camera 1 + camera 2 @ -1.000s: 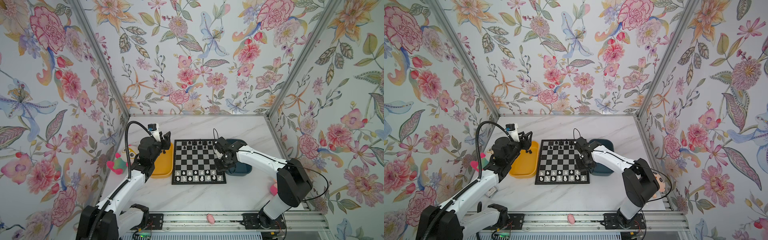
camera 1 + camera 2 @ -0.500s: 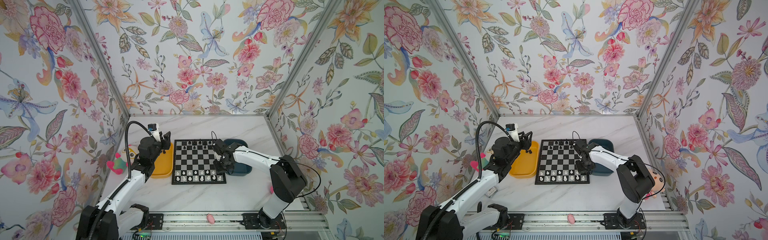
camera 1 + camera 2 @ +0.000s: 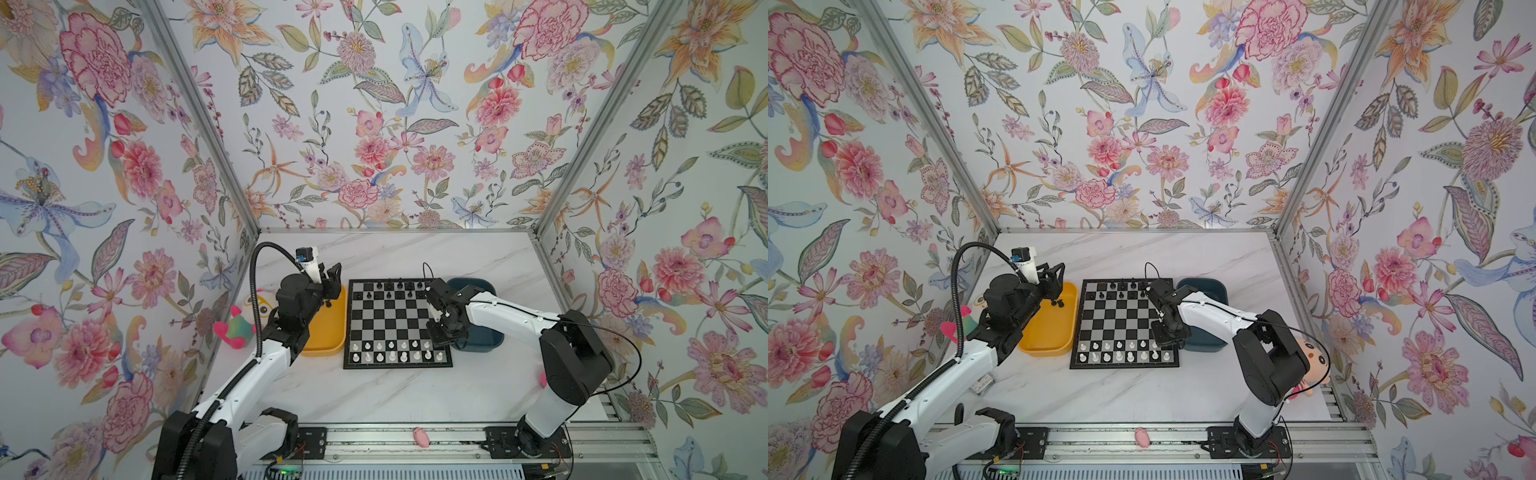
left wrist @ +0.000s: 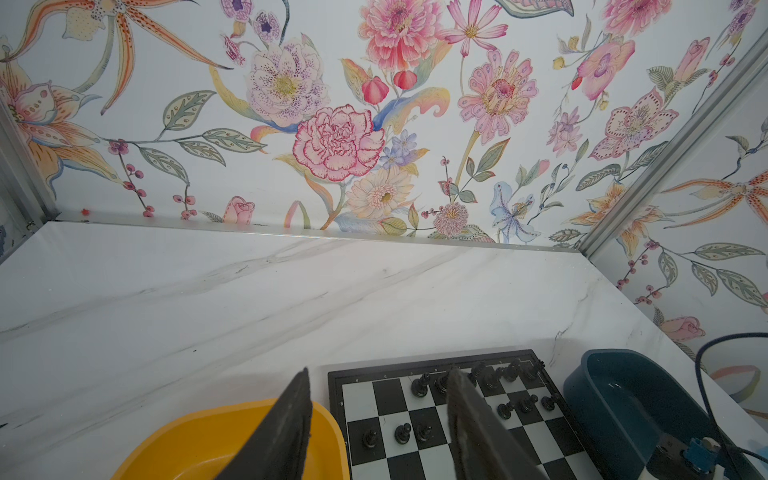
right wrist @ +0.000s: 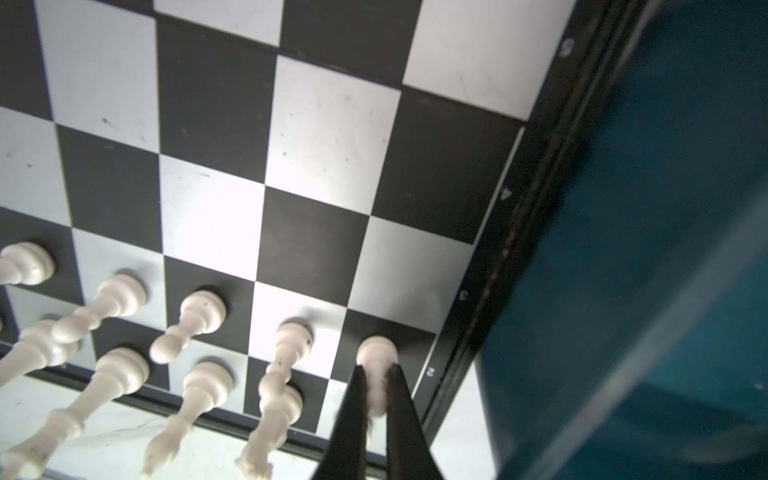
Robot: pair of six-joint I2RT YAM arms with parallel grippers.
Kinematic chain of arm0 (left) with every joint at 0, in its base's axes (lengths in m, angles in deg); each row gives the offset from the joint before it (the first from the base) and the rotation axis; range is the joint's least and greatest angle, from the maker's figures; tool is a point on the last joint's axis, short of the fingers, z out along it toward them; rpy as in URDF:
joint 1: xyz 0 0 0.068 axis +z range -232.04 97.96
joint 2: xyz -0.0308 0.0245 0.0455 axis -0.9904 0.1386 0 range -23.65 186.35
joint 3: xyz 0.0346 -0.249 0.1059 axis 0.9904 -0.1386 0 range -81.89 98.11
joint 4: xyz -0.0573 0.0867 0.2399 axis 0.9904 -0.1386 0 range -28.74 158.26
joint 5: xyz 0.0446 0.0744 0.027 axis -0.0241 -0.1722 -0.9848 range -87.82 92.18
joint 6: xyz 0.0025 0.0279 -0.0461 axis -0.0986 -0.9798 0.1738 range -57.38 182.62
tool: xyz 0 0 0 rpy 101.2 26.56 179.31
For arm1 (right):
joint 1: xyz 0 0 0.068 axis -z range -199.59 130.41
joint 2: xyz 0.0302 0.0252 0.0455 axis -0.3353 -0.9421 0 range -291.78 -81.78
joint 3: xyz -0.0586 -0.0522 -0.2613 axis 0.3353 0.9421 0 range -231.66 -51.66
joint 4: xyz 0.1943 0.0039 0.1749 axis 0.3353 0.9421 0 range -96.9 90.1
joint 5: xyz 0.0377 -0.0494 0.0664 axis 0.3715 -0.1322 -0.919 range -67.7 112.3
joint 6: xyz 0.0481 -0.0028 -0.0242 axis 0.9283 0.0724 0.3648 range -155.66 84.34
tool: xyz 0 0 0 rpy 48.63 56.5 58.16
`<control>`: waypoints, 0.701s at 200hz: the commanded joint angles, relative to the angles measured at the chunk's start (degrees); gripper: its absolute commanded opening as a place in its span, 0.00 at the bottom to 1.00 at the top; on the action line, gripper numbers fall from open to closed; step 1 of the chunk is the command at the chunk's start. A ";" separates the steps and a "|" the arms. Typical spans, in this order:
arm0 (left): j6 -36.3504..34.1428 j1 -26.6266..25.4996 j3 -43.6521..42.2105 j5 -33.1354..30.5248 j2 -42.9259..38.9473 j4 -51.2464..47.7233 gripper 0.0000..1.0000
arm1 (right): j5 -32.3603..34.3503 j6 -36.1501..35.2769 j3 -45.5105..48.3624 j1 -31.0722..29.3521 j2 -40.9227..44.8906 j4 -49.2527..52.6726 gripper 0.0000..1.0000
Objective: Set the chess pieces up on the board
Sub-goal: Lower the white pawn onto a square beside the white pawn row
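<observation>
Board [image 3: 397,322]: white pieces [image 3: 392,356] nearly filling two ranks, black pieces [image 3: 388,286] lacking several. We are pinching a white pawn [image 5: 376,351] in the right gripper [image 5: 376,370]; the left gripper [image 4: 378,374] is hanging half-open, empty.

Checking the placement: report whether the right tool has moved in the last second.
Yes. The right tool has shifted slightly down onto the right column of the chessboard, shut on a white pawn.

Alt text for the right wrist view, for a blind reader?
The right pincer grips a white pawn on a black square at the edge of the board. Other white pieces stand beside it; a dark blue tray lies past that edge.
</observation>
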 commanded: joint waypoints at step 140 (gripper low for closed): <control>0.16 0.69 -0.29 0.68 0.33 1.11 0.54 | 0.85 -0.16 0.33 -0.68 -1.19 0.53 0.20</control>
